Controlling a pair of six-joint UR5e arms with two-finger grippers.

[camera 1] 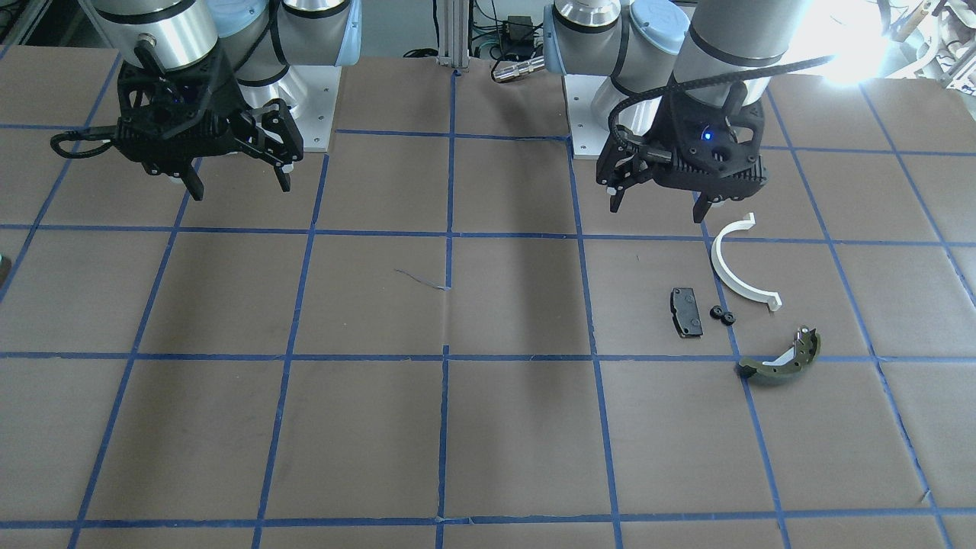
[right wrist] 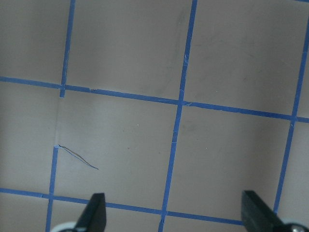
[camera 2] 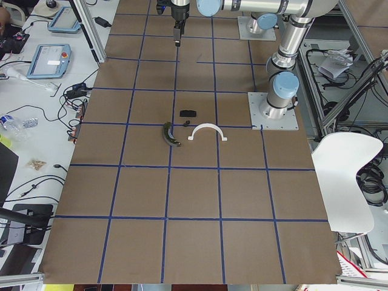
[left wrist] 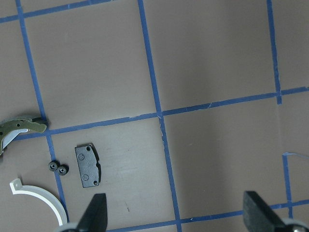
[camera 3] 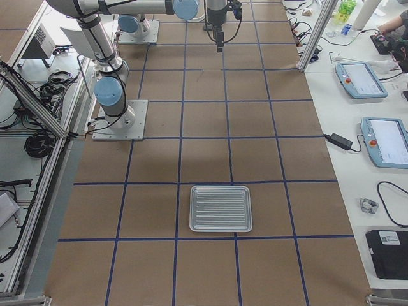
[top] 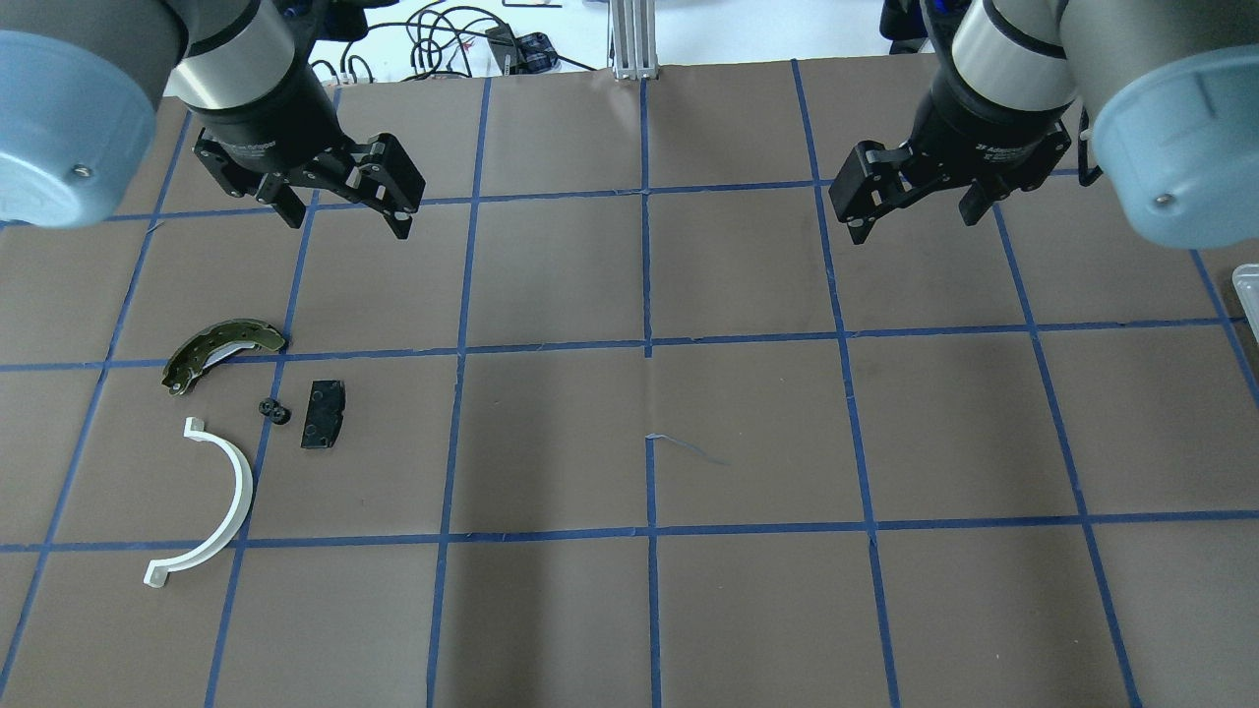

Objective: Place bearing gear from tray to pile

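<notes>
Tray (camera 3: 221, 208): flat on the desk (top: 748, 433), ribbed floor in full view
Gear (top: 274, 410): on the desk in the pile (top: 209, 342), between pad (top: 324, 414) and half-ring (top: 242, 487)
Left gripper (top: 346, 224): wide, raised near the pile
Right gripper (top: 913, 226): wide

Shows only a sliver of the tray (top: 1247, 293) at the overhead view's right edge. Cuts the shoe (left wrist: 21, 129) off at the left wrist view's left edge and the half-ring (left wrist: 43, 202) at its bottom edge. Leaves only the fingertips of the left gripper (left wrist: 175, 212) there, and likewise of the right gripper (right wrist: 174, 212) in its own wrist view. Renders the gear (left wrist: 52, 166) small, but clearly as two pieces. Washes out the front view's top right corner in glare.
</notes>
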